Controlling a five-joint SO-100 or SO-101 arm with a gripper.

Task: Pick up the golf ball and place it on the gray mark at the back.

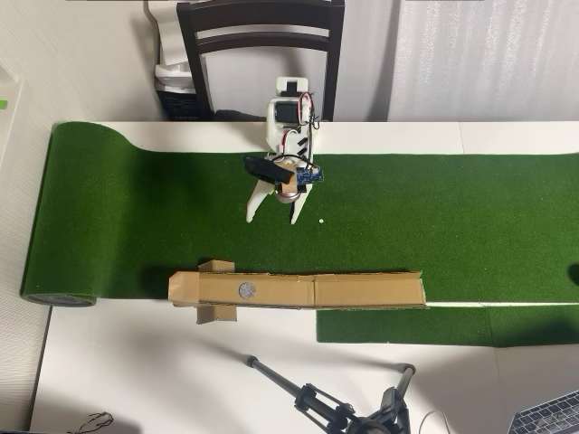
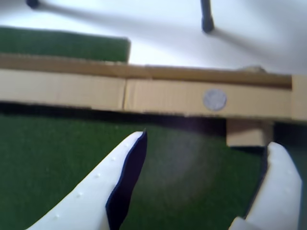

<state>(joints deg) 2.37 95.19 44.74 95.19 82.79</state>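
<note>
Fuzzy turf, matt cardboard, smooth plastic

Green pile mat is looking rough; cardboard strip showing matt brown; gripper fingers gleaming smooth white plastic.

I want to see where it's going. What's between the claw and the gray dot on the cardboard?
Only bare green turf lies between the open claw and the cardboard strip carrying the gray mark, seen in the wrist view.

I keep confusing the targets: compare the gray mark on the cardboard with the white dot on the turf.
The gray mark is larger and darker than the white dot. The gray mark sits on the cardboard strip; the white dot lies on the green turf. Both are small round spots.
</note>
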